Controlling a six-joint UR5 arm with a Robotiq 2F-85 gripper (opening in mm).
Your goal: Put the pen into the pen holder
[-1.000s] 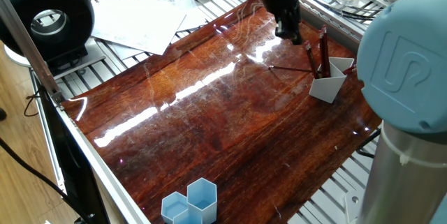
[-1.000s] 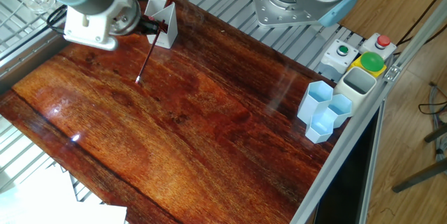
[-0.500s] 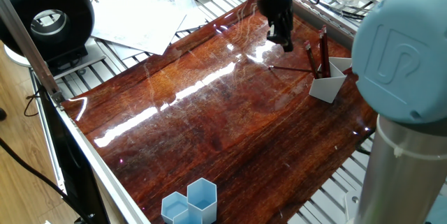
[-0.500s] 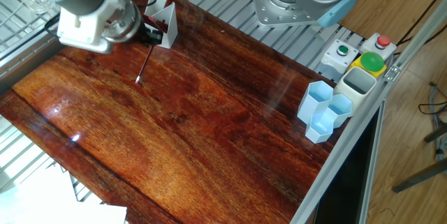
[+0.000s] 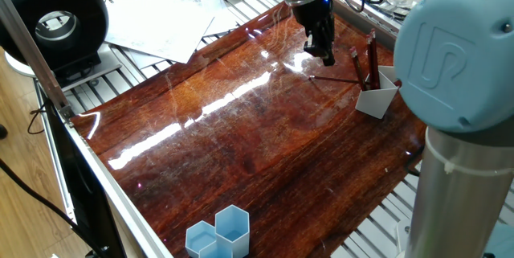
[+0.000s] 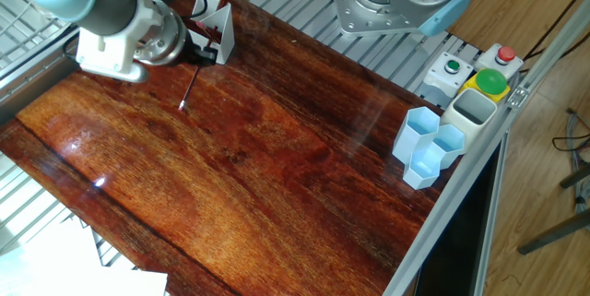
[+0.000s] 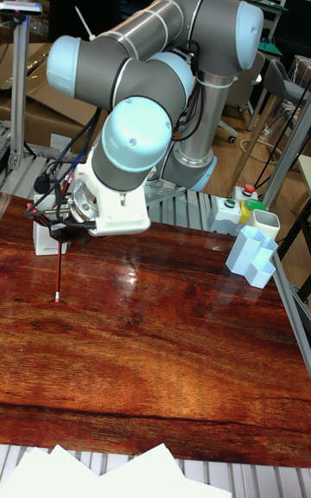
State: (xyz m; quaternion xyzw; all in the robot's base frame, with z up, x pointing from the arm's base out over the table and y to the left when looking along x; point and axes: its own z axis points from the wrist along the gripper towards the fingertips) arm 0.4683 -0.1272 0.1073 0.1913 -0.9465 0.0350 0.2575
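- Lettering: a raised "UR" mark sits on the pale blue joint cap of the robot arm (image 5: 458,49) in one fixed view; no other writing can be read.
- Counter (image 5: 241,145) is a glossy reddish-brown wood-grain board with bright glare streaks, resting on ribbed aluminium profile.
- Pen holder (image 5: 382,92) is a small white plastic cup with flat angular sides and a slanted pointed rim, standing at the far right edge of the board; dark red pens stand upright inside it.
- Pen (image 6: 192,77) is thin and dark red, leaning on the holder, one end up over its rim and the pale tip pointing away from it.
- Claw (image 5: 319,45) is black, hanging above the board just left of the holder in one fixed view; the pen (image 5: 333,79) lies below it and apart, nothing between the fingers. I cannot tell how wide the fingers stand.
- In the tall fixed view the claw (image 7: 53,227) hovers over the upper end of the pen (image 7: 59,266).
- Light blue hexagonal honeycomb cups (image 6: 428,144) stand well apart at the opposite edge, beside a box with red and green buttons (image 6: 489,75).
- White paper sheets (image 5: 165,21) lie off the board.
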